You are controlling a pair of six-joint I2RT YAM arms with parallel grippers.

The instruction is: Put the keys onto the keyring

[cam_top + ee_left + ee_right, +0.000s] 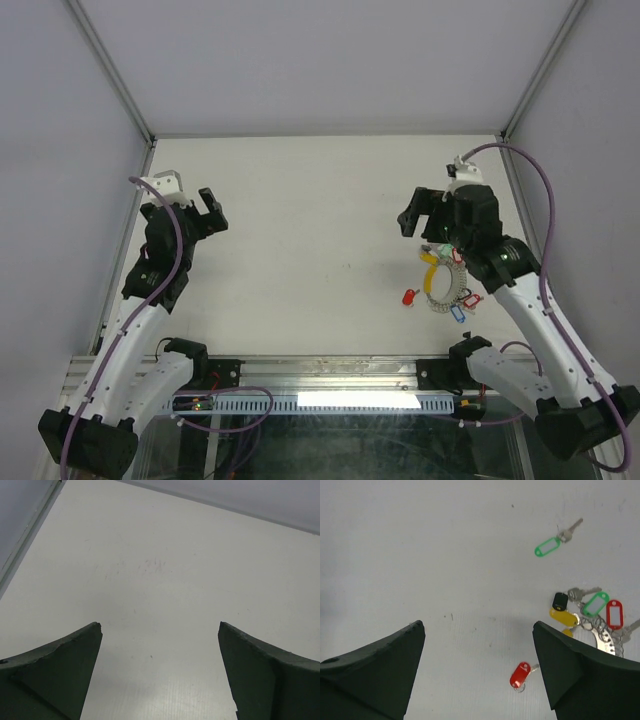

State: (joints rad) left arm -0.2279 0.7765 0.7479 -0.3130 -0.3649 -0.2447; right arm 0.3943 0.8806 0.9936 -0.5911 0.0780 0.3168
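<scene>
The keyring (606,641), a silvery beaded loop, lies on the white table at the right edge of the right wrist view. Keys with a black (560,601), yellow (563,616), green (595,604) and red tag (614,614) are bunched at it. A green-tag key (547,546) lies alone farther off. A red-tag key (520,675) lies alone by my right fingertip. My right gripper (477,625) is open and empty above the table. In the top view it (410,215) hangs just up-left of the keyring (447,285) and the red-tag key (409,296). My left gripper (212,210) is open and empty at the far left.
The left wrist view shows only bare table between the open left gripper (160,625) fingers. White walls and metal frame posts (125,100) enclose the table. A blue tag (459,312) lies at the keyring's near side.
</scene>
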